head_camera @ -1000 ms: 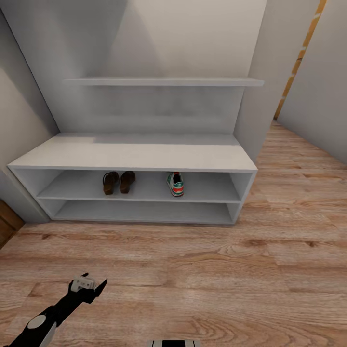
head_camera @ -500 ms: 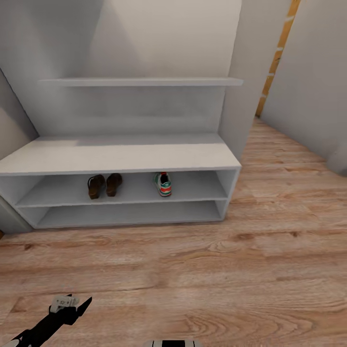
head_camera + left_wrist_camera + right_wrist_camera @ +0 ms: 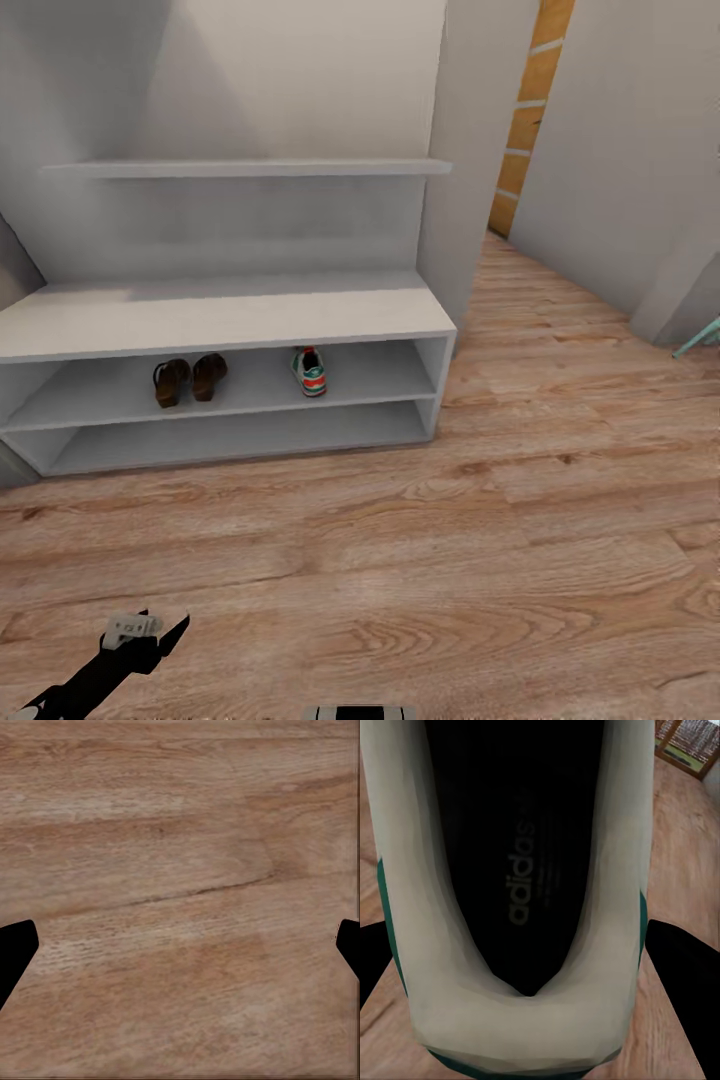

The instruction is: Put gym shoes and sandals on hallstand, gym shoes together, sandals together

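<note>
The white hallstand (image 3: 230, 315) stands against the wall at the left. On its upper open shelf two brown sandals (image 3: 172, 382) (image 3: 209, 376) lie side by side, and one gym shoe (image 3: 310, 371) lies to their right, apart from them. In the right wrist view a second gym shoe (image 3: 521, 870) shows its dark insole and cream collar, with my right gripper (image 3: 521, 979) shut on it and black fingers (image 3: 682, 982) on both sides. My left gripper (image 3: 150, 632) hangs open over the bare corridor floor (image 3: 180, 855), low at the left.
A grey wall panel (image 3: 470, 150) rises just right of the hallstand. Beyond it the plank floor (image 3: 560, 420) runs back toward an orange-brown unit (image 3: 525, 100). A teal object (image 3: 702, 338) pokes in at the right edge.
The whole picture has slid left as the camera turned right, so the hallstand sits further left. My left gripper shows lower and further left than one second ago.
</note>
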Available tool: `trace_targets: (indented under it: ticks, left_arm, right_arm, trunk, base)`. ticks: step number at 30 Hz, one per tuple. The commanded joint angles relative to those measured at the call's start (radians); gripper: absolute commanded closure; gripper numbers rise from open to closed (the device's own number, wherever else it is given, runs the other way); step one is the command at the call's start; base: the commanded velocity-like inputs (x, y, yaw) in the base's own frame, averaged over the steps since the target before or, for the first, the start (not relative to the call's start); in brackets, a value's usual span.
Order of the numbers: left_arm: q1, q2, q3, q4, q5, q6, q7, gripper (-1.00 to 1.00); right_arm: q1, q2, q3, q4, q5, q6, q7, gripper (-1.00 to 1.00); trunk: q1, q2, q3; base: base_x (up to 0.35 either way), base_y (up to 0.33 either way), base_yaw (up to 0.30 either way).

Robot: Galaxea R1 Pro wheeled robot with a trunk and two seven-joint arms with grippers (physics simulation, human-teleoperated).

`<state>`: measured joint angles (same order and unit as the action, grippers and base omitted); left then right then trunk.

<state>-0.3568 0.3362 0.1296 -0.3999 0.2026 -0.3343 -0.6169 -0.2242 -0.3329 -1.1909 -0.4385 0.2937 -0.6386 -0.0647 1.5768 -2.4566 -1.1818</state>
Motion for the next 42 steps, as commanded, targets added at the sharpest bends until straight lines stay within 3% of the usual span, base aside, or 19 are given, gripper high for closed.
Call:
trace_targets:
  ticks: [1, 21, 26, 28, 31, 34, 42]
  left_arm:
    - [-0.001, 0.0, 0.003, 0.001, 0.007, 0.002, -0.008, -1.0]
    - [-0.001, -0.002, 0.004, 0.001, 0.011, 0.004, 0.0, -1.0]
    - [-0.001, -0.002, 0.004, 0.002, 0.012, 0.004, 0.0, -1.0]
    - [-0.001, -0.002, 0.004, 0.003, 0.012, 0.004, 0.001, -1.0]
    - [-0.001, -0.001, 0.004, 0.006, 0.012, 0.003, 0.001, -1.0]
    - [-0.001, 0.001, 0.008, 0.012, 0.012, 0.003, 0.001, -1.0]
    - [-0.001, -0.001, 0.014, 0.016, 0.011, 0.002, 0.0, -1.0]
  right_arm:
    - [-0.001, 0.0, -0.005, 0.001, 0.009, -0.004, -0.004, 1.0]
    - [-0.001, 0.013, -0.005, 0.001, 0.013, -0.004, -0.004, 1.0]
    - [-0.001, 0.031, -0.004, 0.001, 0.022, -0.003, -0.004, 1.0]
    - [-0.001, 0.041, 0.004, 0.001, 0.046, -0.003, -0.003, 1.0]
    - [-0.001, 0.06, 0.036, 0.001, 0.095, -0.003, -0.004, 1.0]
    - [-0.001, 0.095, 0.109, 0.001, 0.148, -0.003, -0.007, 1.0]
    - [-0.001, 0.177, 0.266, -0.005, 0.17, -0.003, -0.008, 1.0]
  trunk:
    - [0.0, 0.0, -0.001]
    - [0.0, 0.0, -0.001]
    - [0.0, 0.0, -0.001]
    - [0.0, 0.0, -0.001]
    - [0.0, 0.0, -0.001]
    - [0.0, 0.0, -0.001]
    - [0.0, 0.0, -0.001]
  base:
    - [-0.085, -0.054, -0.01]
    - [-0.012, -0.102, 0.078]
    - [0.0, -0.018, 0.019]
    - [0.0, -0.005, 0.006]
    - [0.0, -0.003, 0.003]
    - [0.0, 0.0, 0.0]
    - [0.0, 0.0, 0.0]
